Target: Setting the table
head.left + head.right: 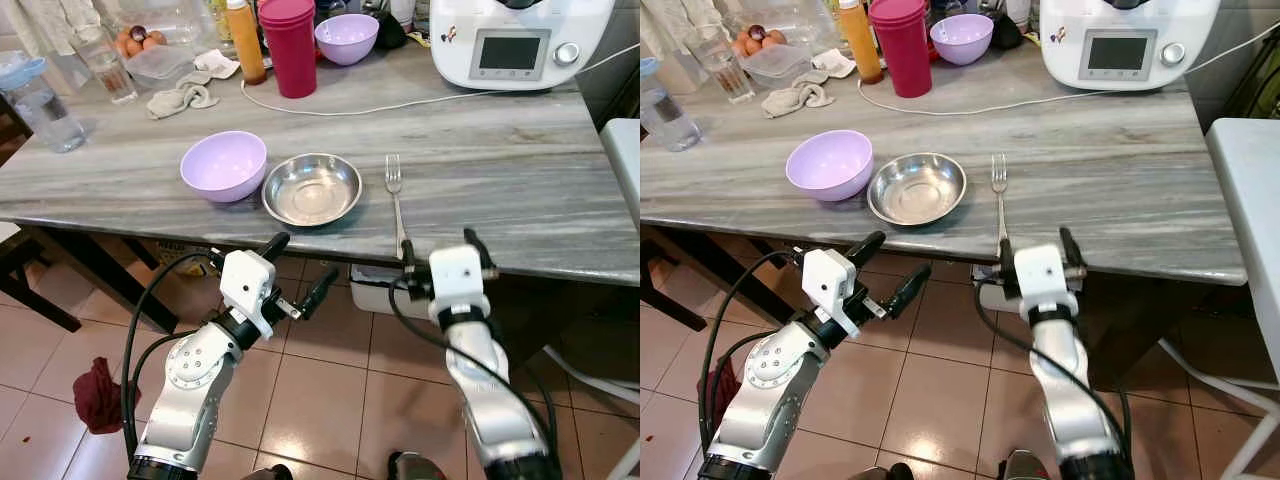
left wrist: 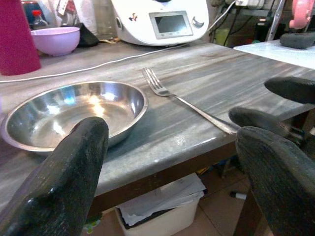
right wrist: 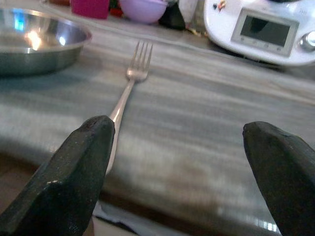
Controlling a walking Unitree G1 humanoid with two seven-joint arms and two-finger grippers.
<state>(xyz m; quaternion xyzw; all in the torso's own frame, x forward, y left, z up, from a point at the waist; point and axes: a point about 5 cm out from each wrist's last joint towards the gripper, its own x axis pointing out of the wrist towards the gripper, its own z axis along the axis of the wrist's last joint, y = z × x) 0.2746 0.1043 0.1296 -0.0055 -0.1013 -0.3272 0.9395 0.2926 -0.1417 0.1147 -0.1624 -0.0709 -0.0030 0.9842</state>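
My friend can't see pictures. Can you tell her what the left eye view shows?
A grey table holds a steel bowl with a lilac bowl to its left and a fork to its right. Below the near edge, the left gripper and right gripper are open and empty.

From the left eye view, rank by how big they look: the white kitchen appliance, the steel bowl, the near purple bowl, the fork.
1. White kitchen appliance, largest, though cropped at the top.
2. Steel bowl.
3. Near purple bowl, close to the steel bowl's width, so this order is unsure.
4. Fork, long but thinnest.
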